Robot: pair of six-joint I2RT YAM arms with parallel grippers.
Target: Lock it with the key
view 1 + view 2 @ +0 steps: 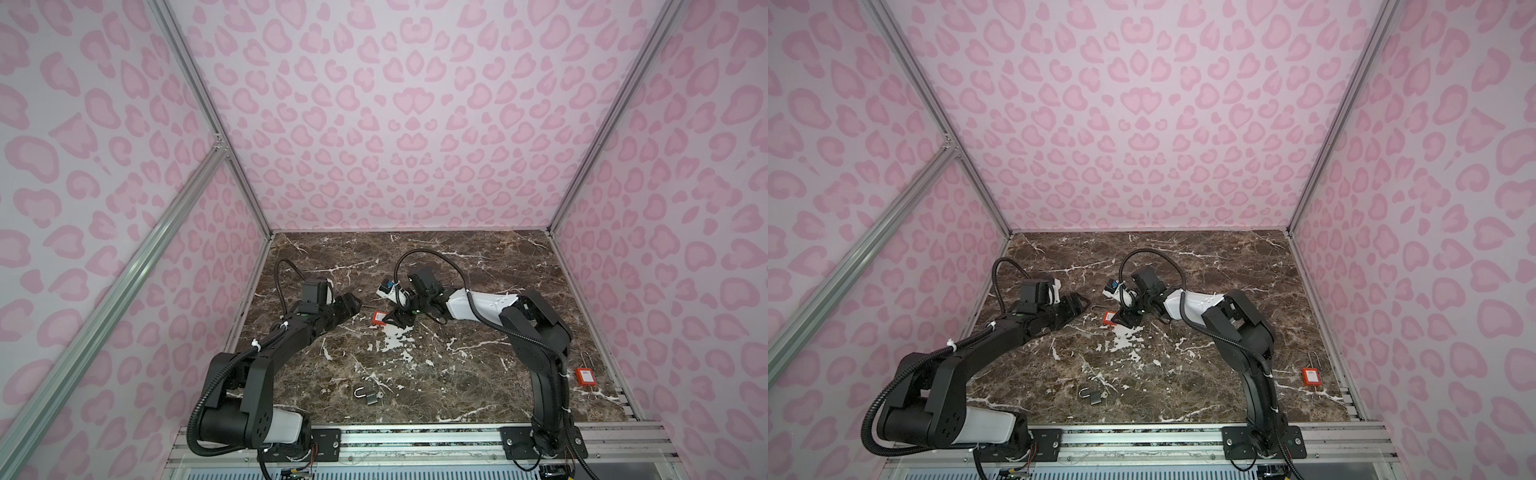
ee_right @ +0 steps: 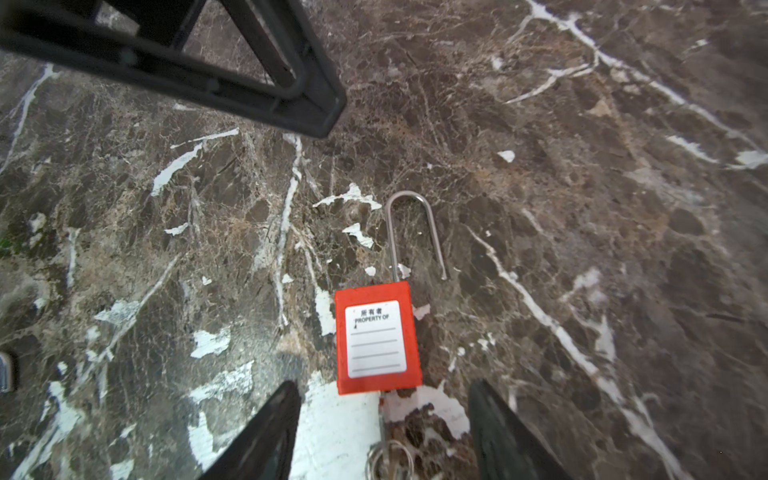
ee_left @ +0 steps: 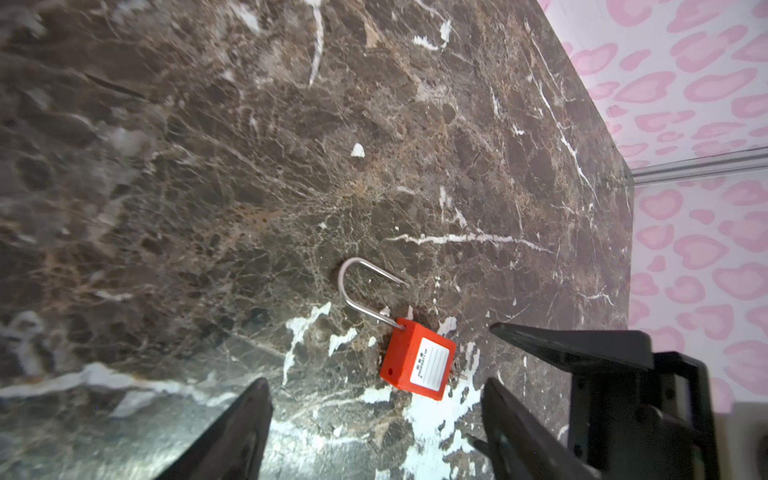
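Note:
A red padlock (image 1: pixel 379 318) (image 1: pixel 1108 318) lies flat mid-table, white label up (image 2: pixel 376 338) (image 3: pixel 417 359). Its long steel shackle (image 2: pixel 409 224) (image 3: pixel 359 286) is swung open, one end free of the body. A key (image 2: pixel 381 411) on a wire ring (image 2: pixel 388 461) sticks out of the body's bottom end. My right gripper (image 2: pixel 382 384) (image 1: pixel 395 319) is open, its fingers either side of the key and touching nothing. From the shackle side, my left gripper (image 3: pixel 376 382) (image 1: pixel 356 305) is open too, just short of the lock, holding nothing.
A second red padlock (image 1: pixel 585 376) (image 1: pixel 1311 376) with a long shackle lies near the table's right edge. A small silver padlock (image 1: pixel 368 395) (image 1: pixel 1091 395) lies at the front middle. Pink patterned walls close in three sides of the marble table (image 1: pixel 457 374).

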